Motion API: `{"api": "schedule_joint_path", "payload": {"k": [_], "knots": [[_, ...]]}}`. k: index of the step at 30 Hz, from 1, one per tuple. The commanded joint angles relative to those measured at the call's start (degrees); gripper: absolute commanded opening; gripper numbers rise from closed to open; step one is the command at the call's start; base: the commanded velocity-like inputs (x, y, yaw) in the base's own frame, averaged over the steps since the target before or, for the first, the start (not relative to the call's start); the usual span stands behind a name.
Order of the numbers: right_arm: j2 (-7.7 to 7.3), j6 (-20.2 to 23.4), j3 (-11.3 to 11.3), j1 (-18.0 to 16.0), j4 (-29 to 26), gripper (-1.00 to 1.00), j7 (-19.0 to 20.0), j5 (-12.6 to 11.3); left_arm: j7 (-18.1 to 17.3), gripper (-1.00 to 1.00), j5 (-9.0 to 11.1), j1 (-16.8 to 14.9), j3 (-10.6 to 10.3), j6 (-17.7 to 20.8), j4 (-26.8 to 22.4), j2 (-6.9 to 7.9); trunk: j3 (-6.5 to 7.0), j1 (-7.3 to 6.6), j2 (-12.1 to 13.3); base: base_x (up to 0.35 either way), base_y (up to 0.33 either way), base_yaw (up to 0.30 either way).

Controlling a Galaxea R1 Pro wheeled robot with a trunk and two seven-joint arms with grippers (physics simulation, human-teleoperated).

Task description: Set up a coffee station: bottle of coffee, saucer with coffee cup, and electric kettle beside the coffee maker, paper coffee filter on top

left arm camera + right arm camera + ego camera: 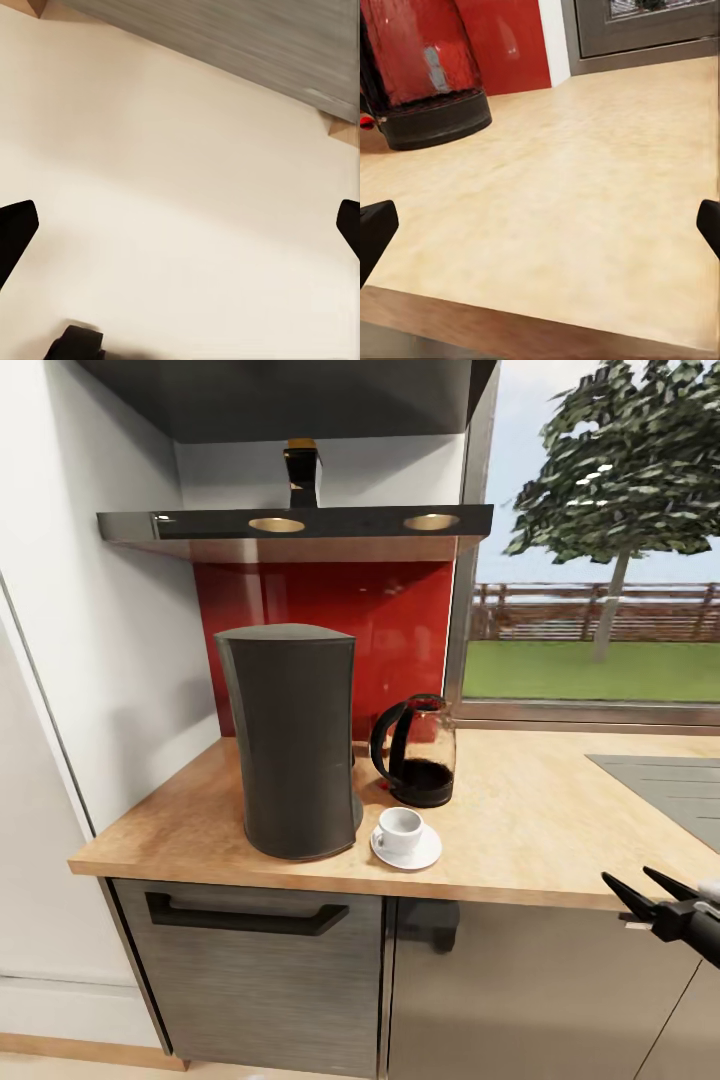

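Observation:
A tall dark grey coffee maker (295,740) stands on the wooden countertop (520,830). Right of it is a glass electric kettle (418,750) with a black handle and base. In front of the kettle a white coffee cup (399,828) sits on a white saucer (420,854). A dark bottle (301,472) with a gold top stands on top of the hood. My right gripper (627,875) is open in front of the counter's edge, right of the cup. Its wrist view looks over the countertop at the kettle (427,75). My left gripper (180,225) is open over the floor.
A black range hood (300,525) with two round lights hangs over the coffee maker, with a red backsplash (380,630) behind. A grey sink or hob panel (670,785) lies at the counter's right. Below are grey cabinet fronts (250,970) with a black handle. A white wall stands at the left.

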Motion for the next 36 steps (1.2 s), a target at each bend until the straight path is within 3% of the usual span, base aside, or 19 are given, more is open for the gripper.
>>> {"api": "schedule_joint_path", "payload": {"k": [1, 11, 17, 36], "knots": [[-0.09, 0.6, -0.1, 0.0, -0.1, 1.00, 0.4, 0.3, 0.1, 1.00, 0.2, 0.0, -0.4, -0.1, 0.1, -0.16, -0.06, 0.00, 0.0, 0.000, 0.000, 0.000], [-0.22, -0.5, -0.1, 0.3, 0.0, 1.00, 0.2, 0.3, 0.1, 1.00, 0.2, 0.0, -0.3, -1.4, 0.2, -0.23, -0.06, 0.00, 0.0, 0.000, 0.000, 0.000], [0.11, -5.0, -0.2, 0.5, 0.1, 1.00, 0.3, 0.3, 0.1, 1.00, 0.3, 0.0, -0.3, -1.6, 0.4, 0.14, -0.06, 0.00, 0.0, 0.000, 0.000, 0.000], [0.01, -5.2, -0.2, 0.5, 0.1, 1.00, 0.2, 0.7, 0.1, 1.00, 0.2, 0.0, -0.4, -1.6, 0.2, -0.44, -0.06, 0.00, 0.0, 0.000, 0.000, 0.000]]}}
